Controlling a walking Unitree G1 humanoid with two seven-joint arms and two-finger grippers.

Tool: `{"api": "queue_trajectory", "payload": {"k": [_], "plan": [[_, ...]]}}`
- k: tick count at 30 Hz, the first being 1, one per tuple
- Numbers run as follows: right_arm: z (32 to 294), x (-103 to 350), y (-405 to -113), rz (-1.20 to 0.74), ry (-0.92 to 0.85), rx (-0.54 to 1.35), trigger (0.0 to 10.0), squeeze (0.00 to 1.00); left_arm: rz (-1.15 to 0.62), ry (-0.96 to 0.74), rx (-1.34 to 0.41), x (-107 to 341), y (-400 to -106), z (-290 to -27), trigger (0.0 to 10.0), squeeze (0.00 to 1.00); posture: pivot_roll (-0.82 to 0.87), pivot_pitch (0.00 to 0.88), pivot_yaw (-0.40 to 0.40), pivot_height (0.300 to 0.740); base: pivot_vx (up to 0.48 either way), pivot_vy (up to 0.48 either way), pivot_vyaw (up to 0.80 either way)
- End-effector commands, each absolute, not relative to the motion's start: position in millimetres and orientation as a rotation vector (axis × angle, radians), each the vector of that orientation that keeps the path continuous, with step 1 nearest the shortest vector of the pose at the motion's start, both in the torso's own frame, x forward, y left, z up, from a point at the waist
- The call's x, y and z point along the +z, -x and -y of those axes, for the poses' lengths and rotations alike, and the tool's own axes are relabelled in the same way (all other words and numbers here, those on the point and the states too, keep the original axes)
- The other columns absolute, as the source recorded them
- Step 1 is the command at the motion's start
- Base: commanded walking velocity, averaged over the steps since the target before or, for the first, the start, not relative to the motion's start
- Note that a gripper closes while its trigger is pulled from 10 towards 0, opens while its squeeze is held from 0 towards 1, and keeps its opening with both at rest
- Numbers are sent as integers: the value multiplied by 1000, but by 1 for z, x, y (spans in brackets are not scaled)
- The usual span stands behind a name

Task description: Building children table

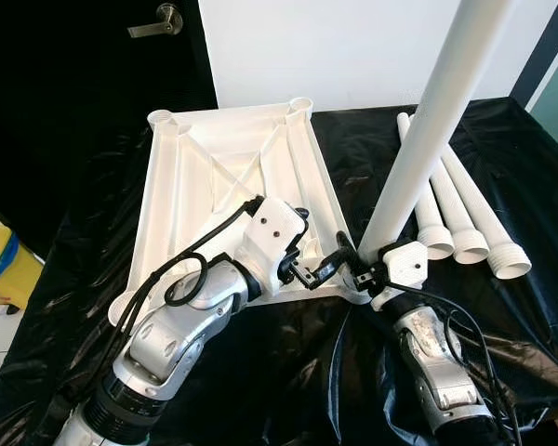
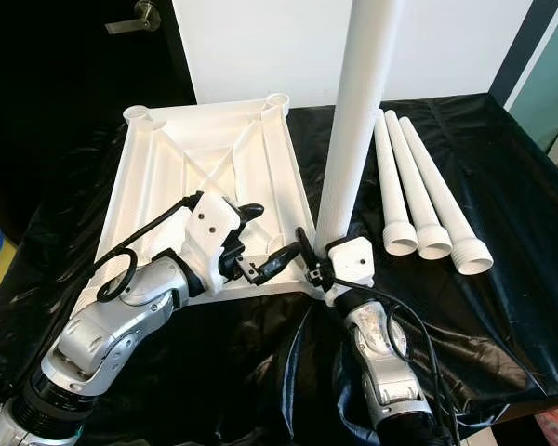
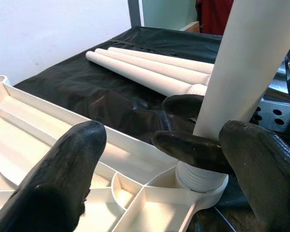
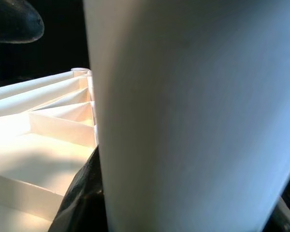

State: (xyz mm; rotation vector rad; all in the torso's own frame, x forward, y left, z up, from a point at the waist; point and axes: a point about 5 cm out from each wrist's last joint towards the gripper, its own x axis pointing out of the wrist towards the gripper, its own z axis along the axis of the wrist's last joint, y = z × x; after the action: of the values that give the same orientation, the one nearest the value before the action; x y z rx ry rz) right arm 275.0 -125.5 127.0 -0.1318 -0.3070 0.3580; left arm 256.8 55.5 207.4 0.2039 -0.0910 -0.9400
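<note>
Right hand [image 1: 365,276] grips the long white plastic table leg [image 1: 428,130] upright in the five-o'clock corner socket of the upturned white plastic tabletop [image 1: 225,177]; left hand [image 1: 318,270] open alongside. Light, stiff, slippery: hold low.

Upright leg [image 3: 241,72] in tabletop [image 3: 48,145] socket

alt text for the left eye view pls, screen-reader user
A white table leg stands upright in the near right corner socket of an upside-down white tabletop on black sheeting, with the right gripper closed around its base. The left gripper reaches in beside it, open, and three more legs lie to the right.
</note>
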Motion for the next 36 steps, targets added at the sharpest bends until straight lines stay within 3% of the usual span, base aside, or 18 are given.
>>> {"api": "queue_trajectory", "payload": {"k": [1, 28, 33, 36], "plan": [[124, 101, -270, 175, 137, 385, 10000, 0, 79, -217, -971, 206, -254, -56, 10000, 0, -34, 105, 41, 740, 0, 0, 0], [127, 87, -279, 4, -45, 330, 10000, 0, 97, -220, -986, 211, -254, -55, 10000, 0, -38, 99, 48, 740, 0, 0, 0], [127, 86, -278, 8, -48, 326, 10000, 0, 98, -220, -986, 211, -254, -55, 10000, 0, -38, 98, 47, 740, 0, 0, 0], [129, 91, -270, 126, 3, 352, 10000, 0, 101, -219, -985, 211, -254, -55, 10000, 0, -37, 99, 49, 740, 0, 0, 0]]}}
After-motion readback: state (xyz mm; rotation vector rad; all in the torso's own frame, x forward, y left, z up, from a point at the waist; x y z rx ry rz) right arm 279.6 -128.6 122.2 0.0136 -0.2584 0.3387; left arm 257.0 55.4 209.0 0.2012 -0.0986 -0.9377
